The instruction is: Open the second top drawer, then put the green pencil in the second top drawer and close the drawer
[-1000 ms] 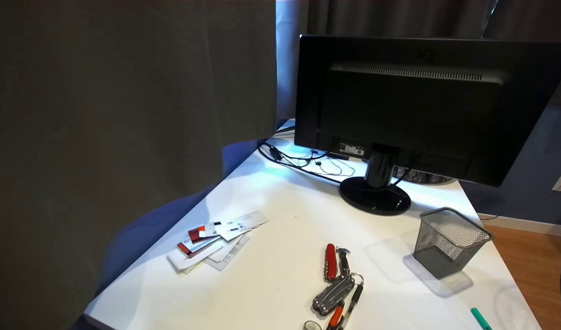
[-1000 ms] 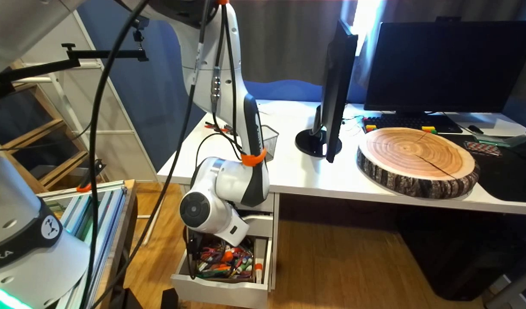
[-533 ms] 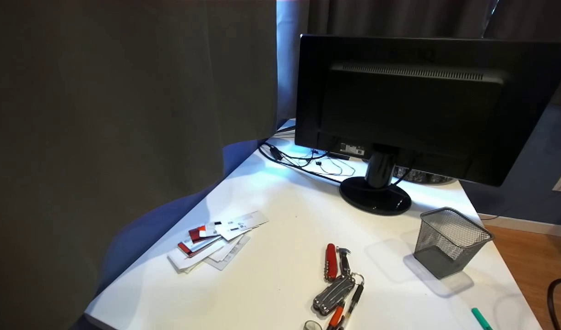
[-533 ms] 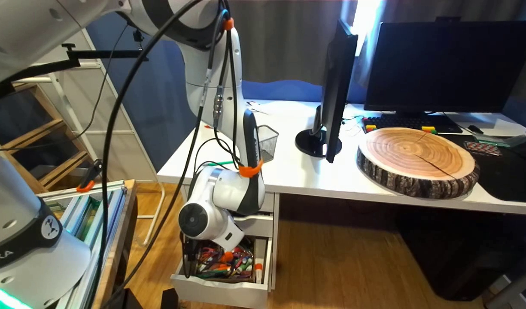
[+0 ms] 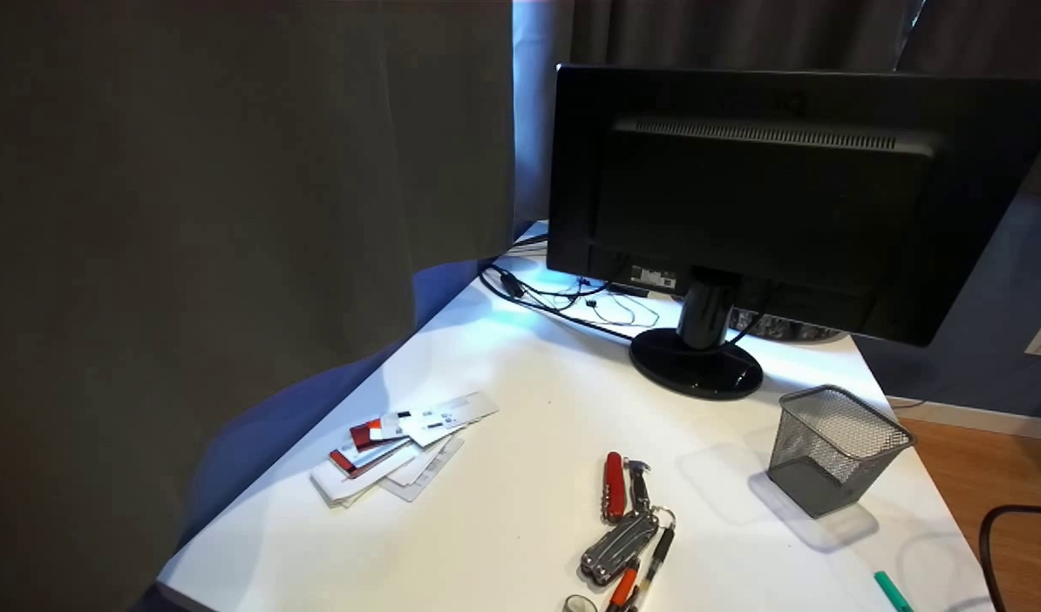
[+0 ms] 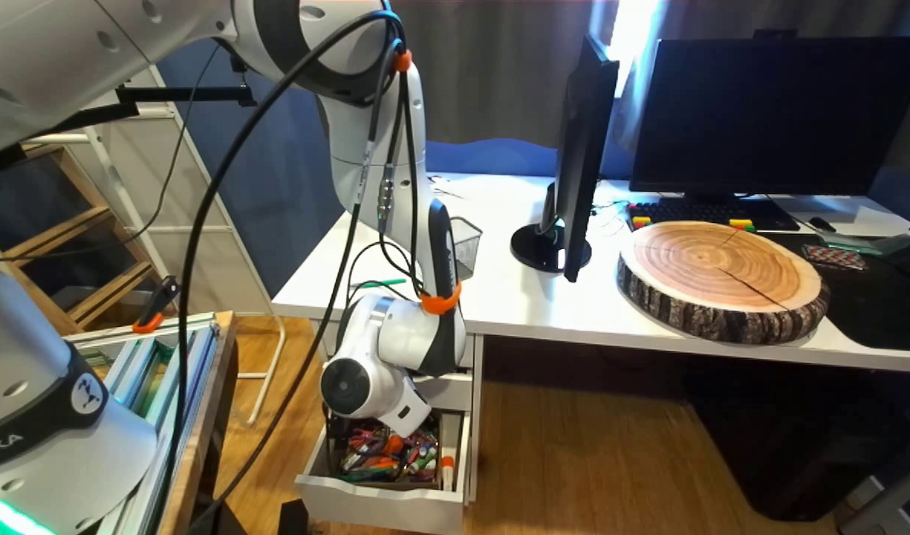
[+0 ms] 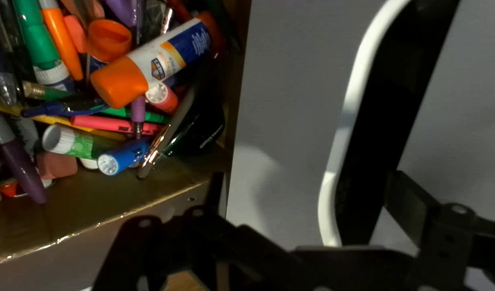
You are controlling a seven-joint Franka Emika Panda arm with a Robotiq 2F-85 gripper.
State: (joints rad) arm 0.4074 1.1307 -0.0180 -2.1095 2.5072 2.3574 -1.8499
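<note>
Your green pencil [image 6: 389, 282] lies flat on the table [image 6: 499, 306], close to its front edge and near the corner at left in that exterior view, its long axis running roughly along that edge. So it sits up and back from your fingers [image 7: 409, 200], which are down below the table's edge, holding nothing and spread wide. The pencil can wait, I'd judge: your coming move turns on the second top drawer [image 7: 287, 121], which looks shut. In the wrist view its curved rim [image 7: 344, 119] runs between your two fingertips, lengthwise across the line they would close on, so your gripper [image 7: 310, 192] seems turned well for it. The view is too dim to tell whether the fingertip at right reaches into the dark slot [image 7: 382, 125] or only overlaps it. Mind the lower drawer [image 6: 388, 505], pulled out and full of stationery [image 7: 122, 83].
</note>
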